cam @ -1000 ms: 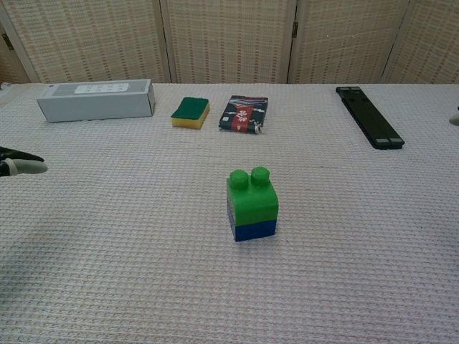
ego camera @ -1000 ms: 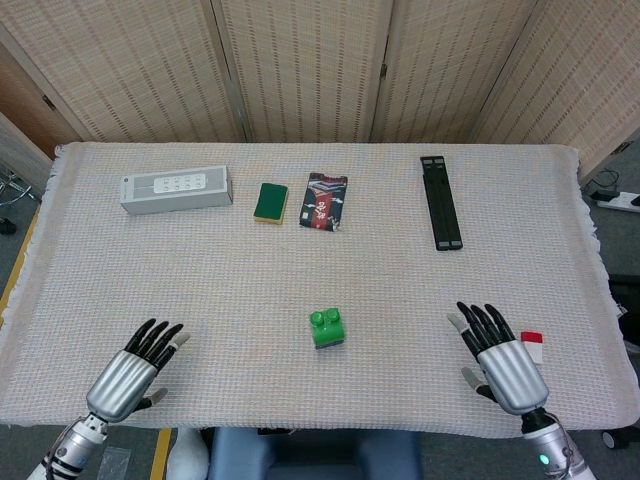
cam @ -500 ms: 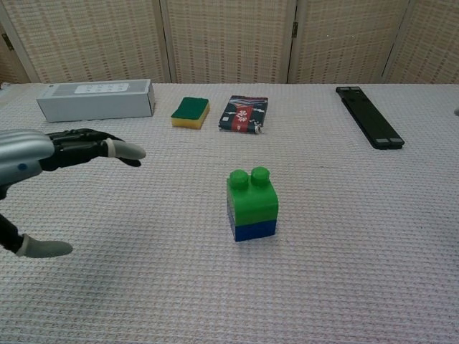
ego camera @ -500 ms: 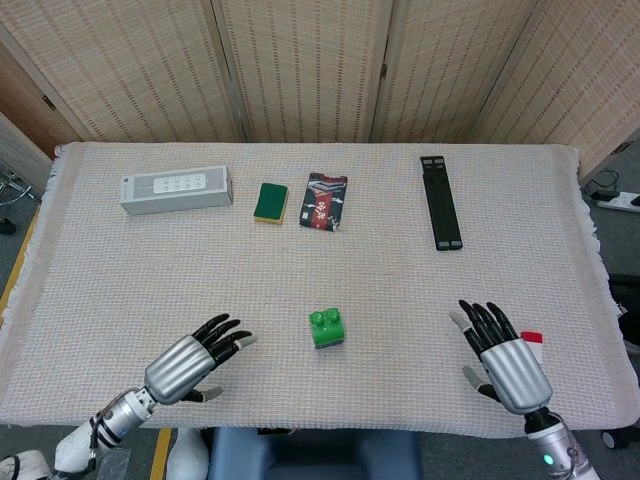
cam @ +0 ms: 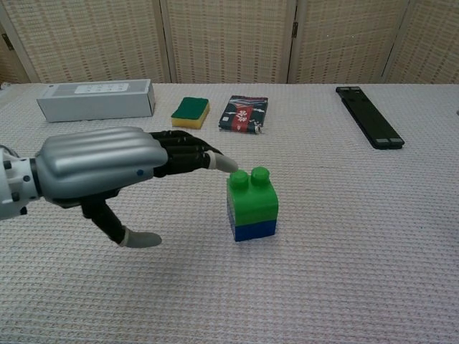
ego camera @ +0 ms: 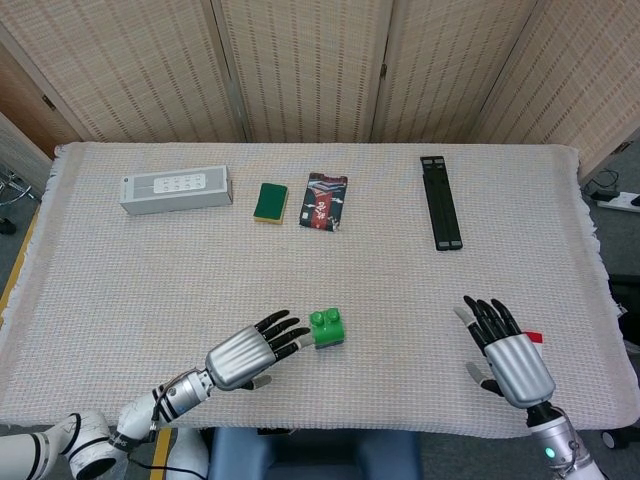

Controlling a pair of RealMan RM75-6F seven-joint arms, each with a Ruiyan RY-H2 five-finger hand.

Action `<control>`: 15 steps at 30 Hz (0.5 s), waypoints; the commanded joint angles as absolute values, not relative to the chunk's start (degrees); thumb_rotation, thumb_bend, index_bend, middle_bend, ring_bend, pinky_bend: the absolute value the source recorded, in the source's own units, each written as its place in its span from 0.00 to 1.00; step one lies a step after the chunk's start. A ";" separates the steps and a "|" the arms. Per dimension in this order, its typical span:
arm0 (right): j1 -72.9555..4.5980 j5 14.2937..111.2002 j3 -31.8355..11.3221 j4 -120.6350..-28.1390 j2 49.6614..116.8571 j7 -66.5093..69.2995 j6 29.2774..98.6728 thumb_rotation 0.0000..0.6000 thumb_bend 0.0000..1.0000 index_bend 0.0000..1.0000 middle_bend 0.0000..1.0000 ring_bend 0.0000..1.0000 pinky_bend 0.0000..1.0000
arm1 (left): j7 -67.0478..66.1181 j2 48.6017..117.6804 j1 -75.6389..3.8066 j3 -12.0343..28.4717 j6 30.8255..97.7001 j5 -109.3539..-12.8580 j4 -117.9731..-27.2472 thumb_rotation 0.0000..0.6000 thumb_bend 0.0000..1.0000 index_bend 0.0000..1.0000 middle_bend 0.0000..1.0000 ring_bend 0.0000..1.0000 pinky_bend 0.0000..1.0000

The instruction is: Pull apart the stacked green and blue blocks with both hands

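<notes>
Both hands empty, fingers apart.
The left hand [ego camera: 245,356] reaches in from the near left, back upward, fingers stretched toward the right and thumb hanging below the palm in the chest view. The right hand [ego camera: 508,353] lies at the near right, back upward, fingers spread and pointing to the far side.

We see bare cloth [ego camera: 400,300] between the right hand [ego camera: 508,355] and the block stack [ego camera: 327,328]. The left hand [ego camera: 248,353] blocks its other side.
</notes>
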State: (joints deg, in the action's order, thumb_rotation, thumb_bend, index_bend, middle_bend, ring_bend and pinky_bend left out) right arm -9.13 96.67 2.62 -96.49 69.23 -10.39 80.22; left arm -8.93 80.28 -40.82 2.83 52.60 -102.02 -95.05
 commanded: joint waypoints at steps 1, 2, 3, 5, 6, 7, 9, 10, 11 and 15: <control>-9.16 96.43 2.62 -96.51 68.93 -9.85 80.08 1.00 0.37 0.00 0.00 0.00 0.00 | -13.82 82.06 -44.21 6.00 46.89 -96.55 -96.11 1.00 0.33 0.04 0.08 0.00 0.00; -9.19 96.27 2.54 -96.50 68.85 -9.65 80.04 1.00 0.37 0.00 0.00 0.00 0.00 | -15.17 82.13 -44.89 6.64 45.84 -95.49 -96.38 1.00 0.33 0.04 0.08 0.00 0.00; -9.24 96.03 2.42 -96.47 68.77 -9.44 79.94 1.00 0.37 0.00 0.00 0.00 0.00 | -17.16 82.30 -45.73 7.45 44.86 -94.41 -96.69 1.00 0.33 0.05 0.08 0.00 0.00; -9.34 95.66 2.26 -96.43 68.71 -9.14 79.72 1.00 0.37 0.00 0.00 0.00 0.00 | -20.18 82.47 -46.90 8.52 43.37 -92.58 -97.19 1.00 0.33 0.06 0.08 0.00 0.00; -9.44 95.48 2.20 -96.38 68.69 -9.00 79.52 1.00 0.37 0.00 0.00 0.00 0.00 | -21.93 82.63 -47.71 9.20 42.31 -91.14 -97.54 1.00 0.33 0.07 0.08 0.00 0.00; -9.51 95.35 2.17 -96.36 68.70 -8.93 79.34 1.00 0.37 0.00 0.00 0.00 0.00 | -23.02 82.72 -48.31 9.69 41.39 -89.78 -97.77 1.00 0.34 0.08 0.08 0.00 0.00; -9.73 95.17 2.21 -96.35 68.71 -8.79 78.78 1.00 0.37 0.00 0.00 0.00 0.00 | -25.46 82.73 -49.71 10.72 39.25 -86.29 -98.20 1.00 0.36 0.08 0.08 0.00 0.00; -9.83 95.12 2.24 -96.37 68.68 -8.66 78.56 1.00 0.37 0.00 0.00 0.00 0.00 | -26.59 82.62 -50.29 11.10 38.41 -84.66 -98.39 1.00 0.38 0.08 0.08 0.00 0.00; -9.91 95.05 2.25 -96.39 68.65 -8.51 78.37 1.00 0.37 0.00 0.00 0.00 0.00 | -27.78 82.42 -50.87 11.45 37.63 -82.98 -98.69 1.00 0.39 0.09 0.08 0.00 0.00; -10.10 94.54 2.06 -96.36 68.56 -8.13 78.01 1.00 0.37 0.00 0.00 0.00 0.00 | -32.74 81.34 -53.48 12.46 35.56 -76.39 -100.60 1.00 0.41 0.09 0.08 0.00 0.00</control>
State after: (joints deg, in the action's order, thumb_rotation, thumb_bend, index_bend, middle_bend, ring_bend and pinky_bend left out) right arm -10.08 94.57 2.09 -96.36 68.57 -8.16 78.04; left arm -29.40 81.97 -51.25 11.20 37.61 -80.17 -99.11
